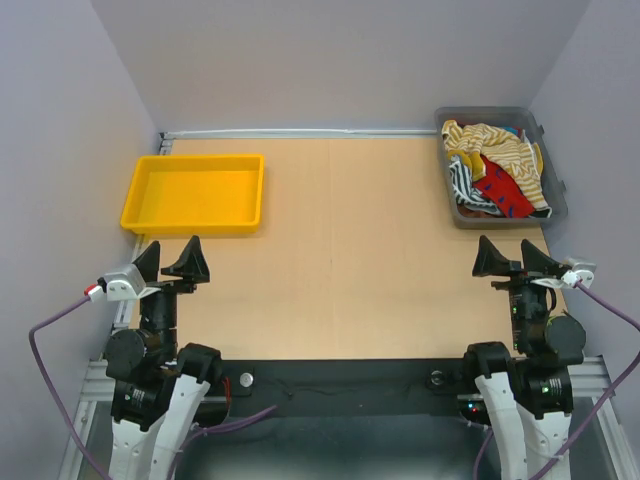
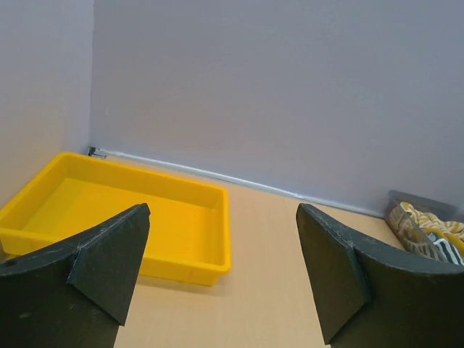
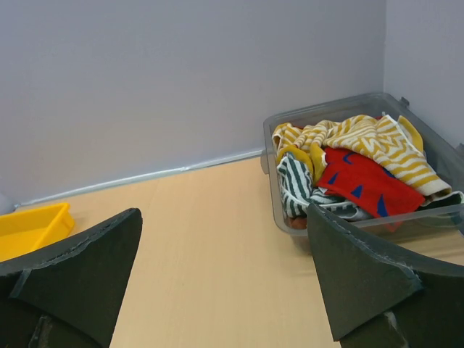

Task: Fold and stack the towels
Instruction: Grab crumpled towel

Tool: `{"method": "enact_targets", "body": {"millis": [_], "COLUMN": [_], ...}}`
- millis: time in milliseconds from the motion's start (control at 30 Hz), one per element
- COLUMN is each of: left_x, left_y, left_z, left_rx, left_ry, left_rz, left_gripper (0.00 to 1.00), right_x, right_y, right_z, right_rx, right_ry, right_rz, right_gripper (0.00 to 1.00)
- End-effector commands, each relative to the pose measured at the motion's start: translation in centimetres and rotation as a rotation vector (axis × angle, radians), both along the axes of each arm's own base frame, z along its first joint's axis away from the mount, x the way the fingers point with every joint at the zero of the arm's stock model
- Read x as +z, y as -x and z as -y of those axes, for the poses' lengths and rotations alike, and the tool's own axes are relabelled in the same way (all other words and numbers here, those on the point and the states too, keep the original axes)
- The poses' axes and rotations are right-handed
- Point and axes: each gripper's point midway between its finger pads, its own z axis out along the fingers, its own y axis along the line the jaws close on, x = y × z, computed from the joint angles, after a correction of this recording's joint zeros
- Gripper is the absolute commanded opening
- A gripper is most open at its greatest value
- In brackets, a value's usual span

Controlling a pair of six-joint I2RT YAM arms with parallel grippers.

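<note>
both end effectors open and empty, towels heaped in the bin at upper right

at the upper left of the top view, a yellow tray point(image 1: 140, 205) sits on the tabletop point(image 1: 350, 260), close to the left wall. just below it, at the left edge, the left end effector point(image 1: 172, 255) hangs over the wood with its two dark fingers spread wide and nothing between them; its wrist camera looks out through that gap at the tray's near rim. the middle of the tabletop carries nothing but a faint seam down the wood. at lower right, the right end effector point(image 1: 507, 255) is likewise spread fully, gripping nothing, and sits just below the clear grey bin point(image 1: 556, 185) in the upper right corner. the towels point(image 1: 497, 165) lie in that bin, crumpled and unfolded in one loose pile: a yellow-cream striped towel point(image 1: 500, 145) drapes over the top and far side, a red-blue patterned towel point(image 1: 505, 192) lies nearer the front, and a black-white striped towel point(image 1: 465, 180) is bunched at the bin's left side. none of them touches either end effector.
</note>
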Motion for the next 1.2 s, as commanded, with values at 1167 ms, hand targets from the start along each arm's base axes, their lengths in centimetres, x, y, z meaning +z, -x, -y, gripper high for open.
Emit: {"method": "enact_targets", "body": {"millis": [1167], "left_x": [-3.2], "left_y": [-4.8], "left_z": [5.6], "left_rx": [-0.225], "left_ry": [-0.016], "left_rz": [-0.221], "left_gripper": [0.98], "right_x": [-6.6], "right_y": [-29.6], "right_z": [14.7], "right_rx": [-0.610], "right_ry": [-0.035], "right_rz": [-0.710], "right_gripper": [0.95]}}
